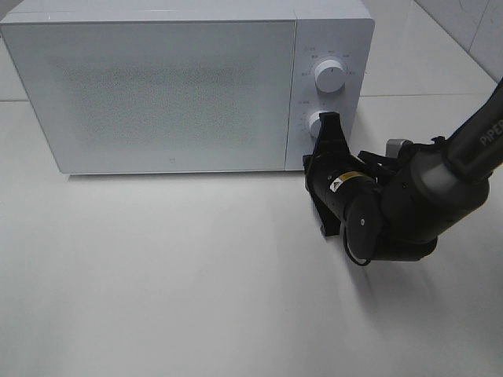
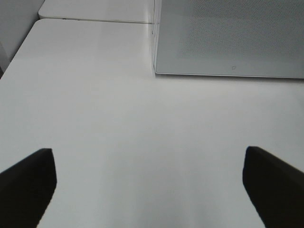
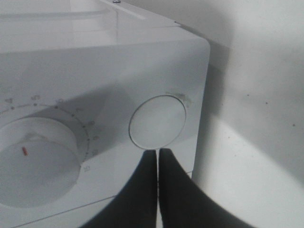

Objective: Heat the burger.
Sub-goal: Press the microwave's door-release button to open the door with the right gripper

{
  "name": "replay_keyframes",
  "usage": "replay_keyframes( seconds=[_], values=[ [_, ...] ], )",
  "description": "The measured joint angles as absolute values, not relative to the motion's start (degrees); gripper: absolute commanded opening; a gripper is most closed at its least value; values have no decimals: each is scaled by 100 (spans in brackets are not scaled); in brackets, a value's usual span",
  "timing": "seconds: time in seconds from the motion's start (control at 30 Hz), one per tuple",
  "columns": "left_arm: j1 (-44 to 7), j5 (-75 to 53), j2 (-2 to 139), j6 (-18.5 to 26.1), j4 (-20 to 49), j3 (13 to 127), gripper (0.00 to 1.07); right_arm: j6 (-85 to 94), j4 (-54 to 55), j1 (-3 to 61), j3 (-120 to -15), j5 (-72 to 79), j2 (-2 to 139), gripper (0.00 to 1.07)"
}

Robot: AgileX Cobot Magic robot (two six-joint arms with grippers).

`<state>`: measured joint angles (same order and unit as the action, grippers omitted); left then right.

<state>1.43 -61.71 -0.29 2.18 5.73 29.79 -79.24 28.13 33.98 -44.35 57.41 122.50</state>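
Observation:
The burger is out of view. A white microwave (image 1: 157, 86) stands at the back of the table with its door closed. My right gripper (image 1: 329, 119) is shut with nothing in it. In the right wrist view the tips of the right gripper (image 3: 157, 151) rest at the edge of a flat round button (image 3: 157, 118) on the control panel, beside a dial (image 3: 33, 161). My left gripper (image 2: 148, 153) is open, its fingers wide apart over bare tabletop, a short way from the microwave (image 2: 228, 38). It does not show in the high view.
Two white knobs, an upper knob (image 1: 328, 76) and a lower knob (image 1: 316, 124), sit on the microwave's right panel. The right arm (image 1: 409, 196) reaches in from the right edge. The white tabletop (image 1: 173, 275) spreads in front of the microwave.

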Motion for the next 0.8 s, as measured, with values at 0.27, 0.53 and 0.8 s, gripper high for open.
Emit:
replay_keyframes(
  seconds=[0.27, 0.53, 0.8],
  values=[
    [143, -6171, -29, 218, 573, 2979, 100, -7832, 2922, 3346, -4440, 5919, 12250, 0],
    [143, -6171, -29, 218, 573, 2979, 100, -7832, 2979, 3346, -4624, 6016, 12393, 0],
    [143, -6171, -29, 218, 573, 2979, 100, -7832, 3163, 3346, -4635, 5850, 12433, 0]
  ],
)
